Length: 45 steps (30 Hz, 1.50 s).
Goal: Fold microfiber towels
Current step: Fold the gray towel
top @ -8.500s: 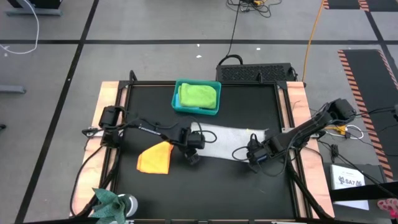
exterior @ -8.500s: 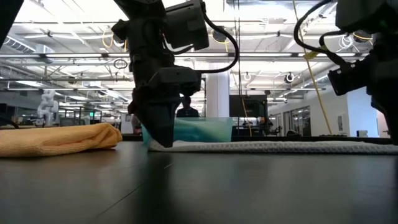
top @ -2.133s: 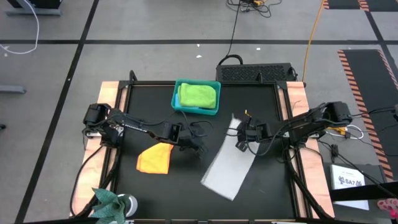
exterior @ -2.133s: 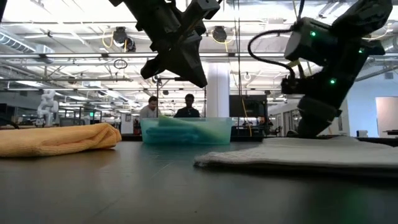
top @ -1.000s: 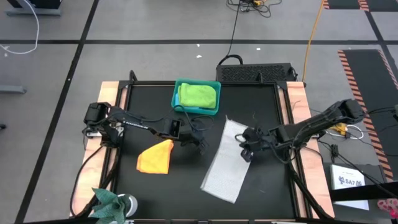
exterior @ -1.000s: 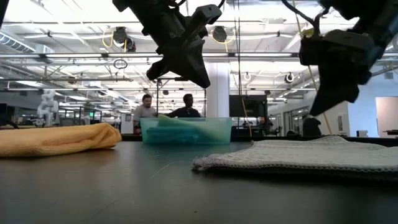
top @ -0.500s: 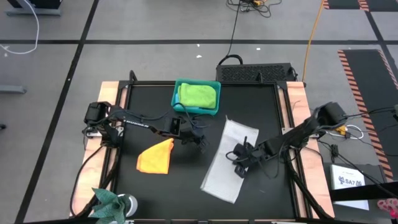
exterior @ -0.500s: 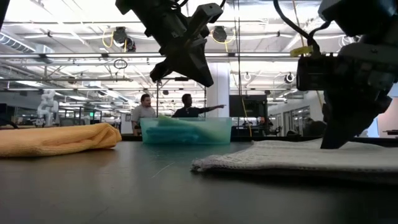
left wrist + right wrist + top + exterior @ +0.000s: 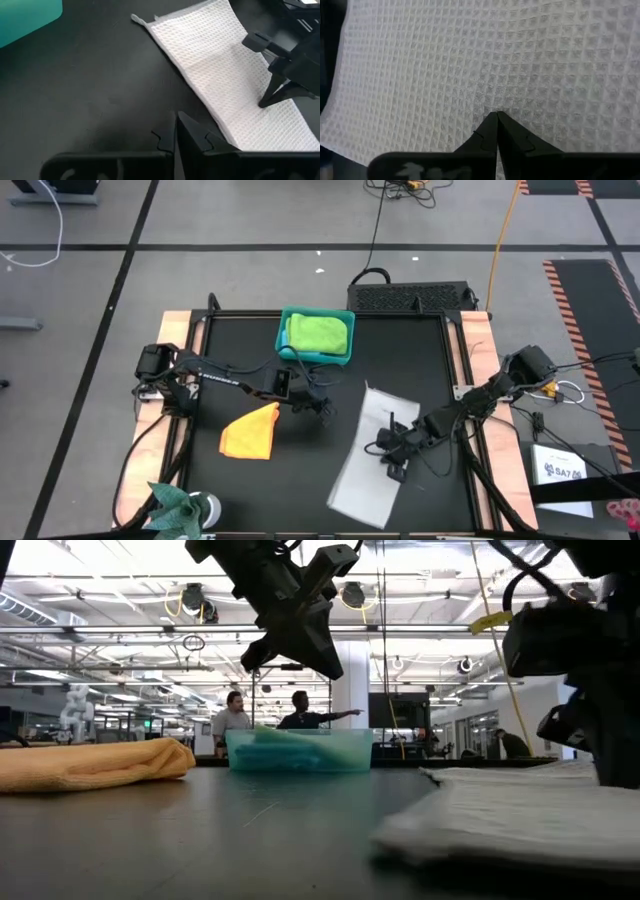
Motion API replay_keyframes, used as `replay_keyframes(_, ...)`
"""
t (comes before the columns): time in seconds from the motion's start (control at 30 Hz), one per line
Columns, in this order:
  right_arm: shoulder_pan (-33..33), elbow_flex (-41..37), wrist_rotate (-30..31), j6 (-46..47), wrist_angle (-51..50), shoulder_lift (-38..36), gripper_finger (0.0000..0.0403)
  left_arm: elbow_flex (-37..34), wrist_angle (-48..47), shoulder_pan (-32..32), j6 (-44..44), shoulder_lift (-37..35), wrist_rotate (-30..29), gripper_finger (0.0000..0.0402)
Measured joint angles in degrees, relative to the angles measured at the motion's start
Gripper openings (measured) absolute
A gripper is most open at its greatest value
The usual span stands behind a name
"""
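Note:
A light grey towel [image 9: 357, 492] lies on the black table as a long folded strip, running slantwise from the middle toward the near edge. It also shows in the low view [image 9: 520, 820] and the left wrist view [image 9: 215, 60]. My right gripper [image 9: 390, 462] is shut, its tips down on this strip. My left gripper [image 9: 326, 409] hangs shut above the bare table [image 9: 100, 90], left of the strip's far end, touching nothing. An orange towel [image 9: 250, 433] lies folded to the left. A lime green towel [image 9: 320, 332] sits in the teal bin [image 9: 284, 348]. My right gripper presses its shut fingertips [image 9: 496, 119] down on the top face of the grey towel [image 9: 490, 100], about halfway along the strip. The fingers slant down from the table's right side [image 9: 263, 102]. The towel lies flat on the table under them.
The teal bin stands at the far middle of the table. Wooden side rails [image 9: 482, 350] border the black top. A green plant-like thing [image 9: 178, 505] sits at the near left corner. People stand in the room beyond the table [image 9: 300, 712].
My right gripper has come down and toward the table's near edge, landing on the grey towel. The whole strip has then slid a little toward the near edge, staying flat.

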Motion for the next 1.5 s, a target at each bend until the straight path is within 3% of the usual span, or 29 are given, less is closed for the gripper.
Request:
replay_keyframes(0.23,-1.22,-0.33,0.78,0.54,-2.79,-6.05,0.0000,0.00,0.33,-0.02,0.06,0.00,0.00,0.0008)
replay_keyframes(0.47,-3.42,-0.35,17.81,8.62,-23.43,-19.33,0.0000,0.00,0.84,-0.03,0.10,0.00,0.00,0.0005)
replay_keyframes(0.63,-6.30,-0.28,20.50,7.74,-26.11,-24.45,0.0000,0.00,1.03,-0.04,0.10,0.00,0.00,0.0011)
replay_keyframes(0.9,-13.40,-0.28,21.31,0.25,-27.99,-23.30,0.0000,0.00,1.23,0.00,0.00,0.00,0.00,0.0003)
replay_keyframes(1.2,-15.40,-0.24,19.91,-4.99,-27.04,-15.31,0.0000,0.00,1.25,-0.02,-0.16,0.00,-0.02,0.0008)
replay_keyframes(1.5,-15.66,-0.01,19.50,-11.15,-16.60,-9.27,0.0000,0.00,1.25,-0.06,0.03,0.00,-0.02,0.0014)
